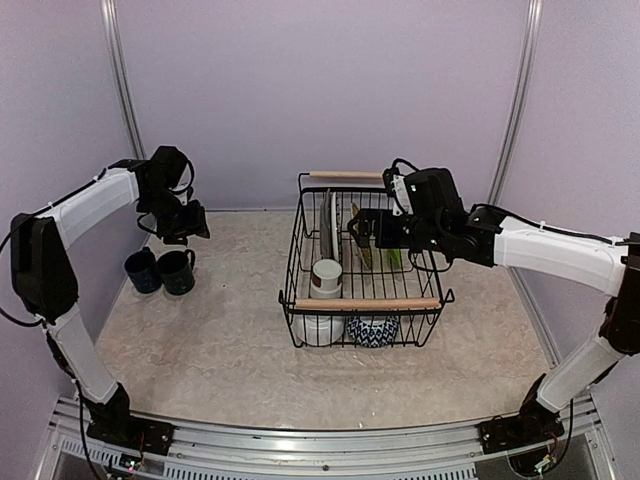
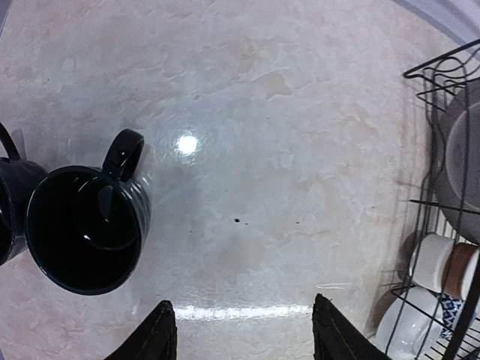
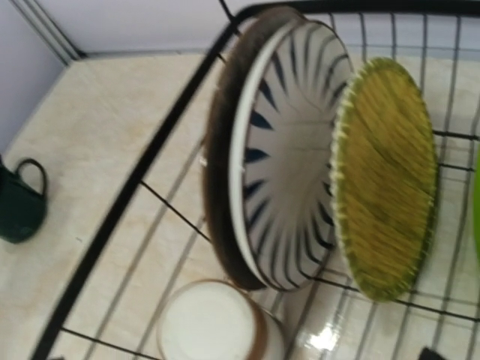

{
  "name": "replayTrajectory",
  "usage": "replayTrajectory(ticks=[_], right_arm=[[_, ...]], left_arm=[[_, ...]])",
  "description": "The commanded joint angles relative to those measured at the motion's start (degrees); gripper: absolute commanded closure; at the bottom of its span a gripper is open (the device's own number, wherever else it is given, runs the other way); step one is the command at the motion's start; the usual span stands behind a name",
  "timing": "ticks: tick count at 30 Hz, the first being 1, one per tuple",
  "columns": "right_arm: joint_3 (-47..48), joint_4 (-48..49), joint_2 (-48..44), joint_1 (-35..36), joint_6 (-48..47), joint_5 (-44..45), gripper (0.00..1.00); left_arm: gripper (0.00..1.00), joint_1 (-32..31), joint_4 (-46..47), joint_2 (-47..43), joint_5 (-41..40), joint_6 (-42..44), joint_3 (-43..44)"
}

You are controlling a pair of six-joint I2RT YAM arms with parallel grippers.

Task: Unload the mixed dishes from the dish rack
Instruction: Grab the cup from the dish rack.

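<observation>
Below the left hand: the left hand hangs over bare pale desk, its fingers partly apart with nothing between them. The glossy dark green mug stands upright ahead and to its left, and the navy mug stands just beyond that.
Right hand: the right hand hovers in the top of the large black wire dish rack. Its fingers are spread wide and hold nothing.
Ahead of the right hand: four dishes stand on edge in a row. The lime-green round plate is closest. Behind it comes a yellow-green plate, then the round black-and-white striped plate, then the grey dish tight against the striped plate's back.
Key relation: the plates turn their broad faces toward the right hand, and their rims rise upright beneath it. Judging by this, a grasp must straddle the thin top rim of the lime-green plate rather than meet its face.
Lower, beyond the fingers: the white-brown cup sits low in the rack past the plates. The white bowl and a small patterned bowl lie at the rack's near end.
Nearer arm: the right hand is at the rack, while the left is well apart from it, over by the mugs.
Progress: both mugs are out on the desk and every other dish remains in the rack.
</observation>
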Motion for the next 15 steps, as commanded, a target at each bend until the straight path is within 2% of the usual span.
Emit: replayTrajectory(ticks=[1,4,7,11,15], right_arm=[[2.7,-7.0,2.4,-0.1,-2.2,2.3,0.00],[4.1,-8.1,4.3,0.0,-2.4,1.6,0.00],[5.4,-8.6,6.7,0.5,-2.8,0.5,0.00],[9.8,-11.8,11.5,1.5,-3.2,0.1,0.00],[15.7,-15.5,17.6,3.3,-3.8,1.4,0.00]], left_arm=[[0.40,-1.0,9.9,-9.7,4.4,1.6,-5.2],[0.29,-1.1,14.3,-14.3,7.3,1.7,-8.7],[0.20,-1.0,16.8,-18.9,6.3,1.1,-10.8],[0.10,-0.5,20.0,-23.8,7.4,0.3,-13.2],[0.06,-0.1,22.5,-26.6,9.0,-0.2,-14.9]])
